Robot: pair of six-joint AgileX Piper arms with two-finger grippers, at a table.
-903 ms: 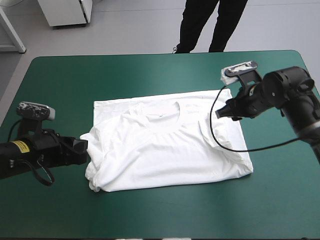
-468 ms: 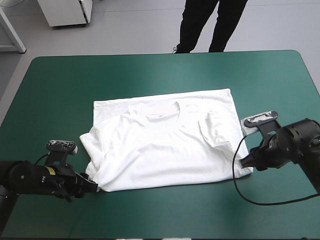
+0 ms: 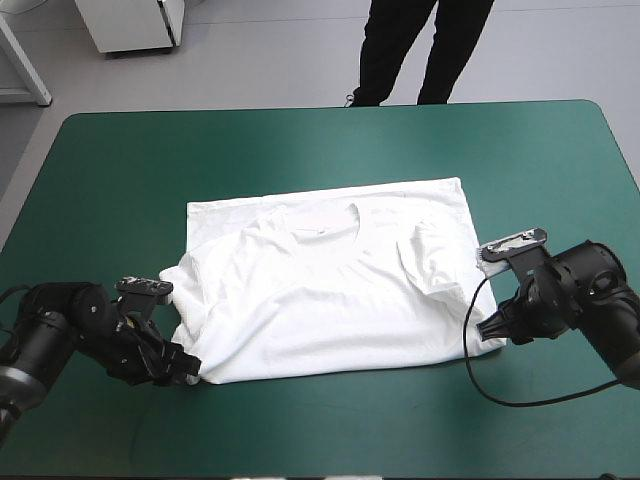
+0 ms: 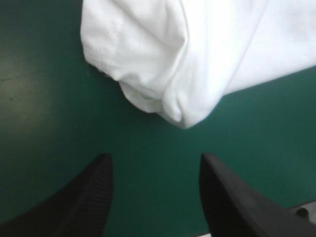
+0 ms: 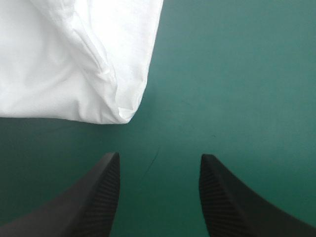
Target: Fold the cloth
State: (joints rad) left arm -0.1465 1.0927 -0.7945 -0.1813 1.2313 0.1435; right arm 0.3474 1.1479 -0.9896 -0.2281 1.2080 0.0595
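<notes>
You see only one corner of the T-shirt [image 4: 197, 49] in each wrist view; the rest runs off the edges. In the high view, the left gripper [image 3: 188, 369] and right gripper [image 3: 493, 329] are too small and dark for you to tell their fingers apart.

This looks like a robot lab. A big counter [image 3: 300, 140] with a teal-green cover stands on a plain grey floor [image 3: 270, 60]. The left arm [image 3: 60, 335] and the right arm [image 3: 590, 300] reach over it. A white cabinet [image 3: 130, 25] stands behind.

A table [image 3: 90, 130] is seen, spread from edge to edge with a teal-green cover [image 3: 560, 420]. Its far corners are rounded, and a pale sheen is shown toward the far edge.
</notes>
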